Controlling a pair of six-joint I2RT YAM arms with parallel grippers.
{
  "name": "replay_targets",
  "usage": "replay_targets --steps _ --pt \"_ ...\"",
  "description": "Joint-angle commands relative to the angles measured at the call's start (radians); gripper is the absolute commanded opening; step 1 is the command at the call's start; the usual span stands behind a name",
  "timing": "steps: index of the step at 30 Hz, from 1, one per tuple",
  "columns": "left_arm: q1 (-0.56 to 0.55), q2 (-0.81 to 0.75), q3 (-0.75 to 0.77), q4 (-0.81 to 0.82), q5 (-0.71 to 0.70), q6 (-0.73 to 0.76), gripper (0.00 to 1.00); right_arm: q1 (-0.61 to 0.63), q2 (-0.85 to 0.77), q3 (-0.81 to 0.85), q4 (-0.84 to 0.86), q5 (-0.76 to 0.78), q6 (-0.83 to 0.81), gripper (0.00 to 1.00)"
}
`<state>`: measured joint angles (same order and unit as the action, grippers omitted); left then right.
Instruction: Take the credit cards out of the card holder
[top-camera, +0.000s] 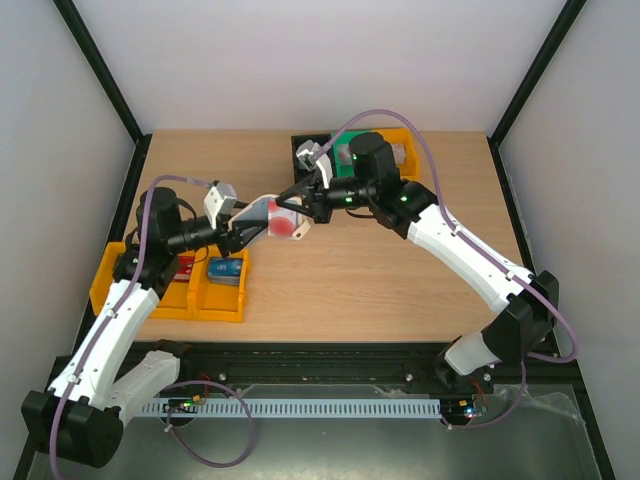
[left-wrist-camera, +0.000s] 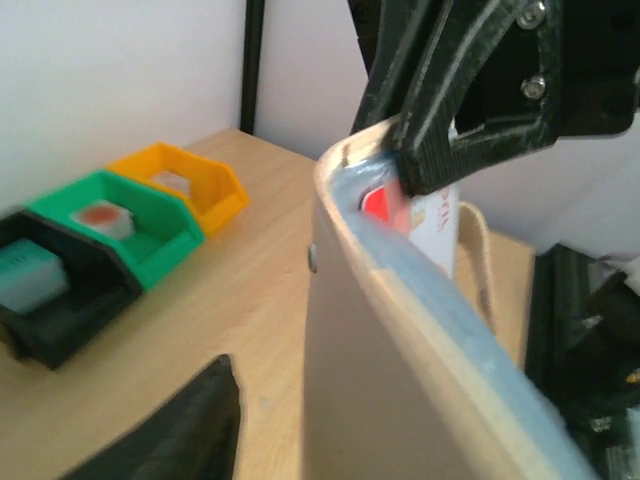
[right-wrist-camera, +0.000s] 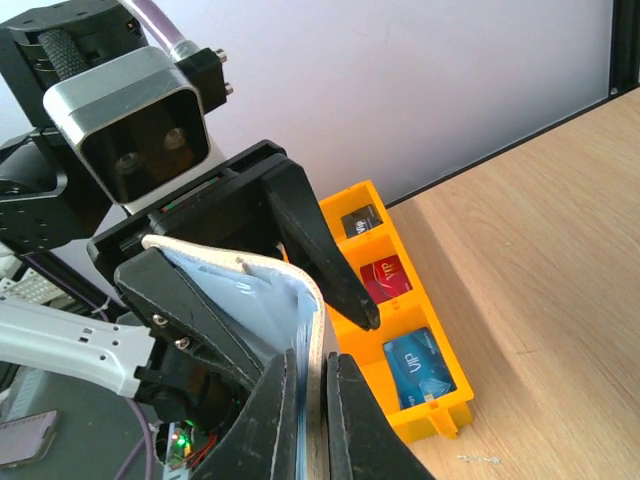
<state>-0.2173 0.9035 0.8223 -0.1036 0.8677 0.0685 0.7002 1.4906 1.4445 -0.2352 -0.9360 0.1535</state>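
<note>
The card holder (top-camera: 262, 213), cream outside and blue-grey inside, hangs open above the table between both grippers. My left gripper (top-camera: 245, 232) is closing on its left side. One of its fingers (left-wrist-camera: 185, 430) shows beside the cream wall (left-wrist-camera: 400, 400) in the left wrist view. My right gripper (top-camera: 312, 200) is shut on the holder's other edge (right-wrist-camera: 318, 330), the jaws pinching the flap. A red-and-white card (left-wrist-camera: 420, 212) pokes out of the holder. A red VIP card (right-wrist-camera: 385, 278) and a dark grey card (right-wrist-camera: 362, 219) lie in the yellow divided bin (right-wrist-camera: 440, 400).
A blue VIP card (right-wrist-camera: 420, 362) lies in the same yellow bin, which stands at the table's left edge (top-camera: 160, 300). Black (left-wrist-camera: 60, 310), green (left-wrist-camera: 150, 235) and yellow (left-wrist-camera: 200, 185) bins stand at the back of the table, each holding a small item.
</note>
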Motion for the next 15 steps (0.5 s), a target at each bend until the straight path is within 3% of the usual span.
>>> replay_targets --steps 1,3,4,7,9,12,15 --pt "0.002 -0.011 -0.003 0.045 0.123 -0.063 0.35 0.000 -0.007 0.001 0.066 -0.088 0.029 0.02" --pt "-0.002 -0.011 -0.009 0.083 0.139 -0.143 0.06 0.000 -0.006 -0.015 0.115 -0.099 0.065 0.02" --pt "-0.001 -0.012 -0.008 0.098 0.136 -0.190 0.03 -0.001 -0.006 -0.021 0.130 -0.104 0.075 0.02" --pt "0.003 -0.003 0.010 0.141 0.112 -0.365 0.02 -0.024 0.000 -0.073 0.180 -0.109 0.117 0.03" --pt "0.006 0.025 0.029 0.158 0.127 -0.481 0.02 -0.052 0.012 -0.114 0.229 -0.157 0.172 0.15" --pt "0.011 0.079 0.101 0.089 0.141 -0.518 0.02 -0.064 0.028 -0.148 0.270 -0.202 0.211 0.27" --pt "0.025 0.115 0.131 0.095 0.186 -0.558 0.02 -0.064 0.028 -0.176 0.319 -0.212 0.242 0.32"
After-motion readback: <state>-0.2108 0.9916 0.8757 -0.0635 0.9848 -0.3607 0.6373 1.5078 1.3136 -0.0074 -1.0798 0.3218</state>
